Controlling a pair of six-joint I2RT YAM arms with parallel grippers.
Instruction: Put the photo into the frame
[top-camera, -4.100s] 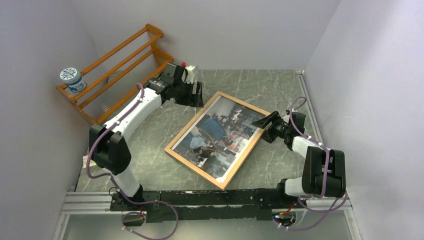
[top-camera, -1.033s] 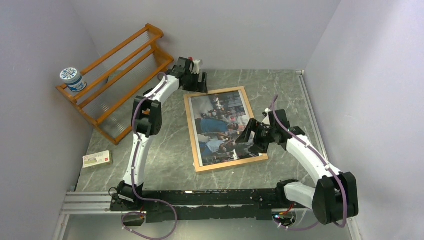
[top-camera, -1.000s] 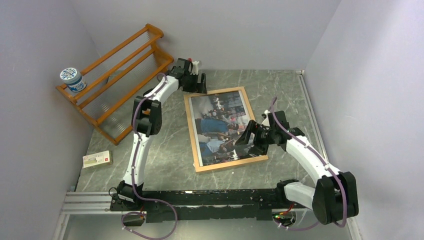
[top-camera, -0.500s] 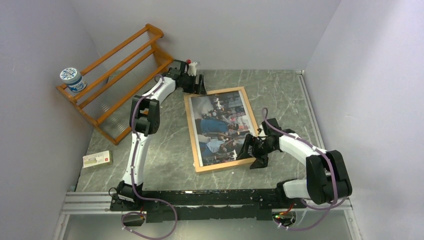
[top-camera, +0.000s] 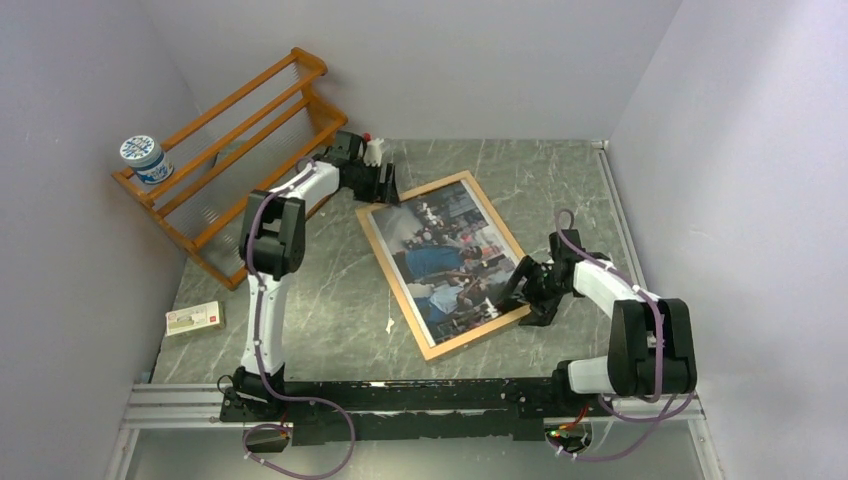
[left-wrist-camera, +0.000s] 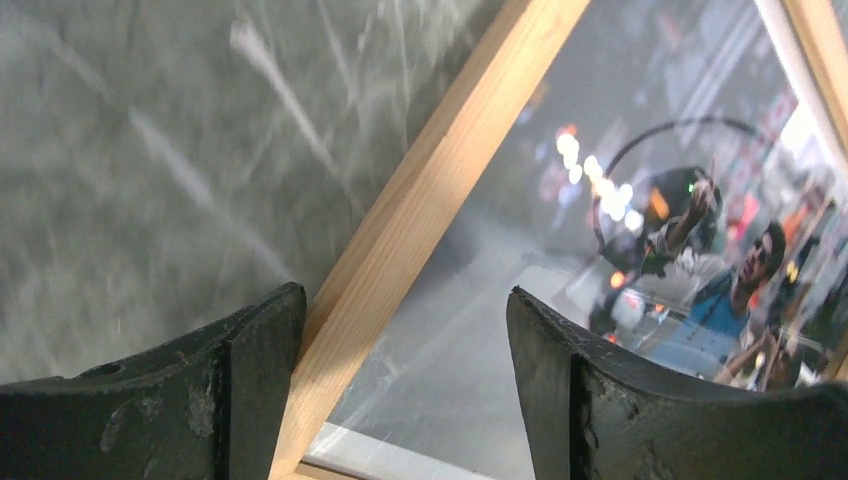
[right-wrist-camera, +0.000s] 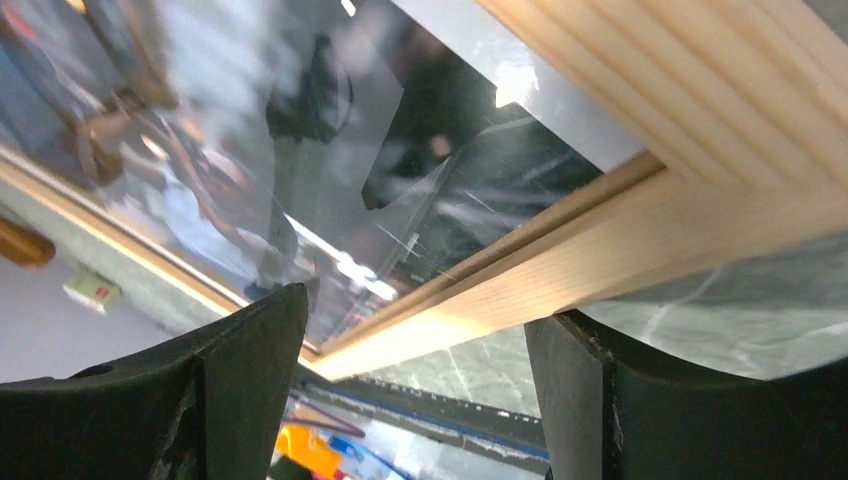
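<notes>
On the grey-green, marble-veined table (top-camera: 330, 300), the frame (top-camera: 398, 284) is laid flat and skewed to the table edges. The photo (top-camera: 450, 262) is seated inside it, picture side up. A street scene with figures is shown, and the surface is glossy with reflections across it. The frame's border is thin, pale, straight-grained wood, stepped in profile at the corner seen from the right wrist.

Surroundings:
- An orange-brown slatted rack (top-camera: 225, 140) is leaned along the left wall, just beside the left arm (top-camera: 268, 235).
- A round blue-and-white tub (top-camera: 143, 158) is perched on the rack's near end. Its lid pattern is not legible.
- A small flat white box (top-camera: 195, 318) with red print is noted near the left table edge, well apart from the frame. The print is too small to be read.
- A white scrap (top-camera: 390, 325) is seen just beside the frame's left border.

Grippers:
- The left gripper (top-camera: 385, 185) is set at the frame's far-left corner. Its jaws are spread and straddle the border, one finger over the table and one over the photo. Nothing is clamped.
- The right gripper (top-camera: 518, 292) is set at the near-right corner. Its jaws are likewise held wide astride the border, unclenched.
</notes>
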